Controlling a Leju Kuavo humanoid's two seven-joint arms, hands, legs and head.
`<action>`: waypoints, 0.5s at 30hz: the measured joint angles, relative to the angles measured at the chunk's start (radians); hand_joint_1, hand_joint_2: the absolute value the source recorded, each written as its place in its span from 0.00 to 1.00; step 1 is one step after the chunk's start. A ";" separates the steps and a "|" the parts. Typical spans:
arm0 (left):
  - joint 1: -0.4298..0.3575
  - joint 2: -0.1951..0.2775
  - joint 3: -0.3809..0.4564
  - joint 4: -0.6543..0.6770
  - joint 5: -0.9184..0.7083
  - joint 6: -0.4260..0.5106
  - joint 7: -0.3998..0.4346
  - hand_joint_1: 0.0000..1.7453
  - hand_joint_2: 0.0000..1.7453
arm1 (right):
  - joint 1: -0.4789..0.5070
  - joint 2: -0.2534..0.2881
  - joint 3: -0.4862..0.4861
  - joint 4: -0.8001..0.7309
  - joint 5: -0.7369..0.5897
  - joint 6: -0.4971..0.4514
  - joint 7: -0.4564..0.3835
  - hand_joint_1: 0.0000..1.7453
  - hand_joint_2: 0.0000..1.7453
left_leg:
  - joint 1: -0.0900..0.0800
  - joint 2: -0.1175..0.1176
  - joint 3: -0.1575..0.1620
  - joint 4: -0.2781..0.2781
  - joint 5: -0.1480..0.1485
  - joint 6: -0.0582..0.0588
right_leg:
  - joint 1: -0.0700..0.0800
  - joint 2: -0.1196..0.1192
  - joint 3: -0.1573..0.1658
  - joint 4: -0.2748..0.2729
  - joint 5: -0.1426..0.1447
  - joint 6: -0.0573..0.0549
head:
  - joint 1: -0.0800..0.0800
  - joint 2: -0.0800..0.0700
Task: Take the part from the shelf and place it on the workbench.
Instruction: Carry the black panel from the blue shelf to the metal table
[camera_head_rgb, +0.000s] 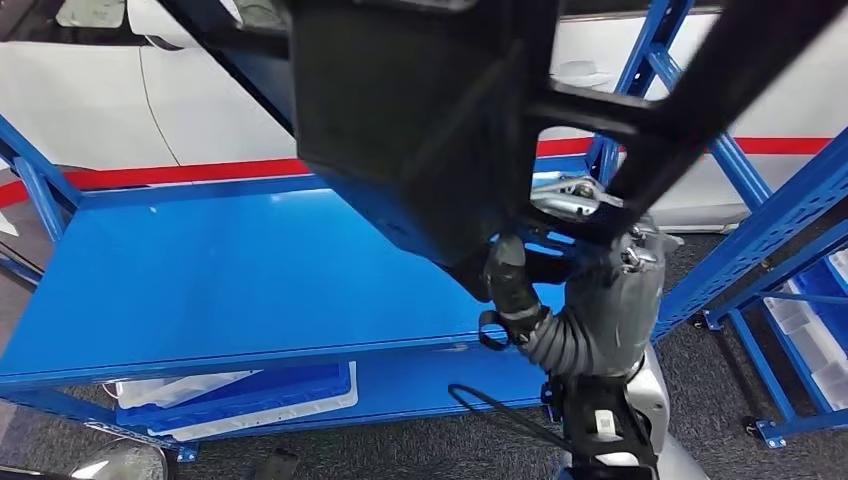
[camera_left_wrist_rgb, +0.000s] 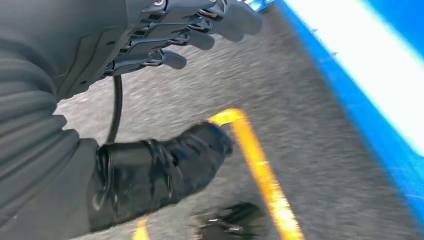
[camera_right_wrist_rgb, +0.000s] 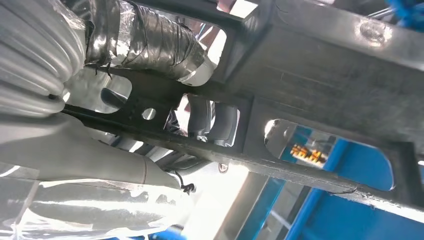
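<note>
A large black plastic part (camera_head_rgb: 420, 110) with open frame bars is lifted close to my head camera, above the blue shelf board (camera_head_rgb: 200, 270). My right hand (camera_head_rgb: 590, 270) grips its lower edge from beneath. In the right wrist view the taped thumb (camera_right_wrist_rgb: 150, 42) lies on one side of the part's bar (camera_right_wrist_rgb: 300, 70) and a finger (camera_right_wrist_rgb: 210, 117) shows through a cut-out on the other. My left hand (camera_left_wrist_rgb: 165, 45) hangs over grey floor, fingers apart, holding nothing.
Blue shelf uprights (camera_head_rgb: 760, 240) stand at the right, with a second rack holding pale bins (camera_head_rgb: 810, 340) beyond. A lower shelf carries a blue tray (camera_head_rgb: 240, 395). A white car body (camera_head_rgb: 120, 90) is behind. A yellow floor line (camera_left_wrist_rgb: 260, 170) runs under the left hand.
</note>
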 joint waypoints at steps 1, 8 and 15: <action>0.006 0.004 -0.002 0.001 0.000 -0.016 -0.001 0.00 1.00 | 0.009 -0.003 0.003 -0.022 -0.002 0.008 -0.001 1.00 1.00 | 0.003 0.002 0.000 -0.007 0.007 0.006 | 0.001 -0.001 -0.009 0.025 -0.024 0.003 | 0.001 0.000; 0.022 0.056 -0.012 0.004 0.000 -0.110 -0.012 0.00 1.00 | 0.082 -0.014 0.016 -0.127 0.021 0.024 -0.004 1.00 1.00 | 0.003 0.003 -0.030 0.007 0.025 0.011 | -0.005 -0.005 -0.009 0.162 -0.106 0.012 | 0.009 0.000; 0.022 0.108 -0.049 0.006 -0.093 -0.188 0.018 0.00 1.00 | 0.120 -0.017 0.018 -0.175 0.042 0.035 0.013 1.00 1.00 | 0.004 -0.001 -0.062 0.030 0.035 -0.033 | -0.002 -0.005 0.059 -0.003 -0.040 -0.021 | 0.008 0.000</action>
